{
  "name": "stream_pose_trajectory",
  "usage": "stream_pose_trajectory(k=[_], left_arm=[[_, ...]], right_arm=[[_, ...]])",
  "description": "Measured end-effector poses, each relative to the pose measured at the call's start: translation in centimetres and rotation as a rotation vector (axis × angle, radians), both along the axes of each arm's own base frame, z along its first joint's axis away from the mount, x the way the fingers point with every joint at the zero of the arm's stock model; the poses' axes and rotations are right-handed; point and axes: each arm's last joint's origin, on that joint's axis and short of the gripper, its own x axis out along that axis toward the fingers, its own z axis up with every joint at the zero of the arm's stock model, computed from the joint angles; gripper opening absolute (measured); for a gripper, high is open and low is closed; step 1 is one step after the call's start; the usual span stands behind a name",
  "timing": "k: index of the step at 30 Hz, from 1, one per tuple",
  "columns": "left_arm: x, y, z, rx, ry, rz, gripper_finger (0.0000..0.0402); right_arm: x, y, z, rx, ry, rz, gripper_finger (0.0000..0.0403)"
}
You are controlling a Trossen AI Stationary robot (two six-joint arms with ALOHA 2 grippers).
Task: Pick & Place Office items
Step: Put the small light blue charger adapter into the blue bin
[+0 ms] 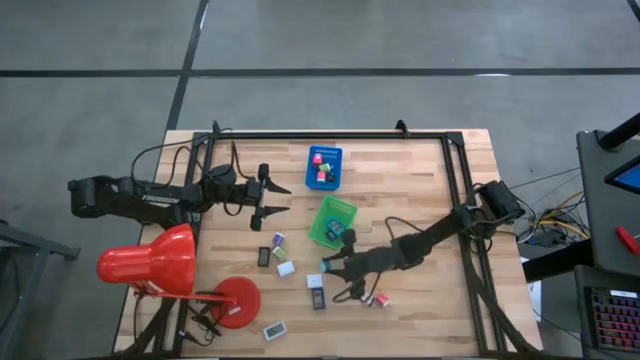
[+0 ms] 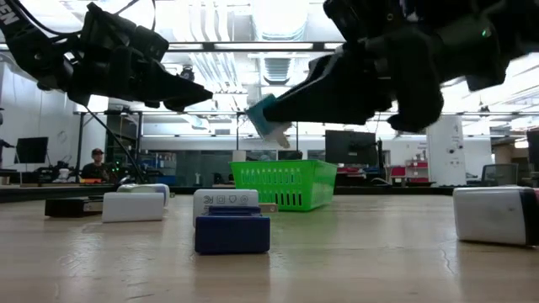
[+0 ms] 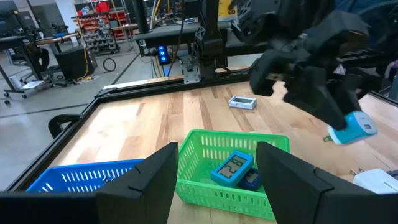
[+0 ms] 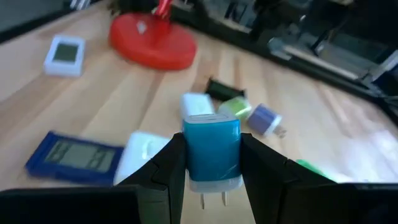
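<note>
My right gripper (image 1: pixel 328 267) is shut on a small blue plug adapter (image 4: pixel 211 152) with a white end and two prongs. It hovers over the table just near of the green tray (image 1: pixel 333 220). Loose office items lie around it: a blue display piece (image 4: pixel 74 158), white pieces (image 1: pixel 286 268), a dark one (image 1: pixel 264 256) and a pink-white one (image 1: pixel 379 299). The green tray holds blue pieces (image 3: pixel 233 167), and the blue tray (image 1: pixel 323 167) holds pink and green cubes. My left gripper (image 1: pixel 283 198) waits open, left of both trays, holding nothing. My right gripper pinches the adapter's two opposite sides (image 4: pixel 188 155) between its two fingers. The fingers come from the table's right, slanting slightly down. The adapter (image 2: pixel 268 118) is lifted clear of the table, its prongs (image 4: pixel 211 199) pointing back toward the wrist.
A big red desk lamp (image 1: pixel 150 262) with its round base (image 1: pixel 235 302) stands at the near left. A white display piece (image 1: pixel 275 329) lies near the front edge. A black frame (image 1: pixel 330 133) runs along the table's far and side edges.
</note>
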Motion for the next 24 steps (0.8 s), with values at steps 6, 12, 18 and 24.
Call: stream_pose_trajectory(k=[6,12,18,24], left_arm=[[0.0,0.0,0.0,0.0,0.0,0.0,0.0218],[0.0,0.0,0.0,0.0,-0.001,0.0,0.0218],[0.0,0.0,0.0,0.0,-0.001,0.0,0.0218],[0.0,0.0,0.0,0.0,0.0,0.0,0.0218]], right_arm=[[-0.3,-2.5,0.1,0.069,-0.121,0.036,0.0116],[0.3,-5.8,0.3,0.085,-0.159,0.045,0.0116],[0.8,-9.1,0.7,0.094,-0.199,0.037,0.0116],[1.1,-12.2,1.1,0.101,-0.229,-0.053,0.0116]])
